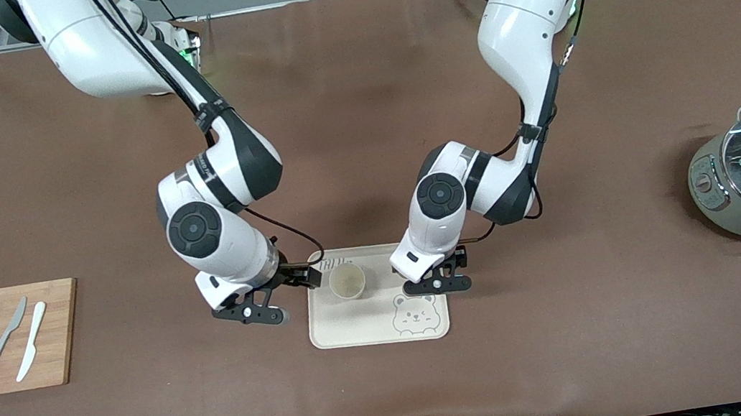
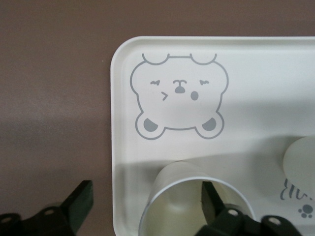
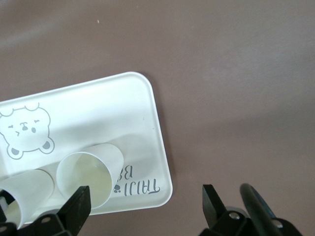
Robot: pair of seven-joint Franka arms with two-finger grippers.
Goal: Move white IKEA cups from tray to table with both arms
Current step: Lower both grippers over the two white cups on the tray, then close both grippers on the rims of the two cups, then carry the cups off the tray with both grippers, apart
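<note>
White IKEA cups are seen on the bear tray (image 1: pixel 358 326) in the front view: one cup (image 1: pixel 347 280) stands upright between both grippers. In the left wrist view, the left gripper (image 2: pixel 142 206) has released jaws around a second cup (image 2: pixel 172 206). In the right wrist view, the right gripper (image 3: pixel 145 206) is spread apart, grasping nothing, over the table (image 3: pixel 236 98) beside the tray.
</note>
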